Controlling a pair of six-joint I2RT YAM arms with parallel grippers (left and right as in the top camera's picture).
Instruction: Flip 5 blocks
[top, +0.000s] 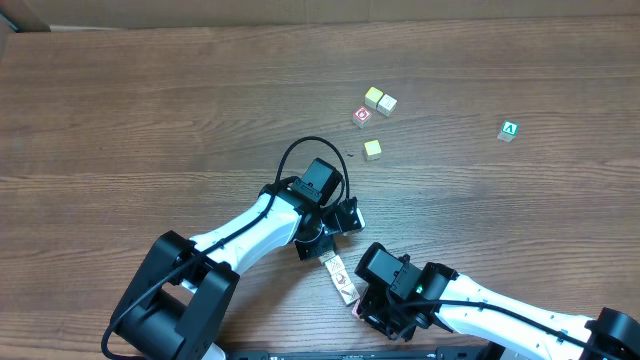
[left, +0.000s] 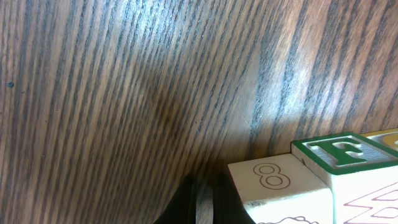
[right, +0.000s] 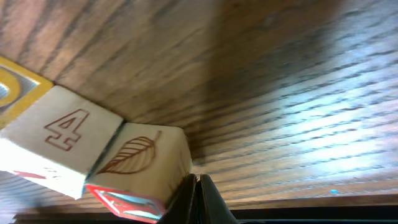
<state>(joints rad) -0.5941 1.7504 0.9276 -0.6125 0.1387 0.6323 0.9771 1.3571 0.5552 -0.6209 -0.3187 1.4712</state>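
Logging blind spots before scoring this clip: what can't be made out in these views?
Overhead: row of blocks near the bottom, ends hidden under left arm and right arm; count unclear.
Left wrist: green F block cut by the right edge; 8 block by the bottom.
Right wrist: yellow-rimmed block cut by the left edge.

Your brown wood-grain table (top: 150, 100) carries, toward the far right, a yellow-topped wooden cube (top: 373, 96) touching a pale wooden cube (top: 387, 104), with a whitish red-marked cube (top: 362, 117) just beside them and a second yellowish cube (top: 372, 149) a little nearer. You'll find a green cube with a white "A" (top: 509, 130) well apart to the right. At the near side lies a short row of pale printed cubes (top: 341, 276), where a cube with a red "4" (right: 65, 134) touches a leaf-printed cube (right: 140, 155).
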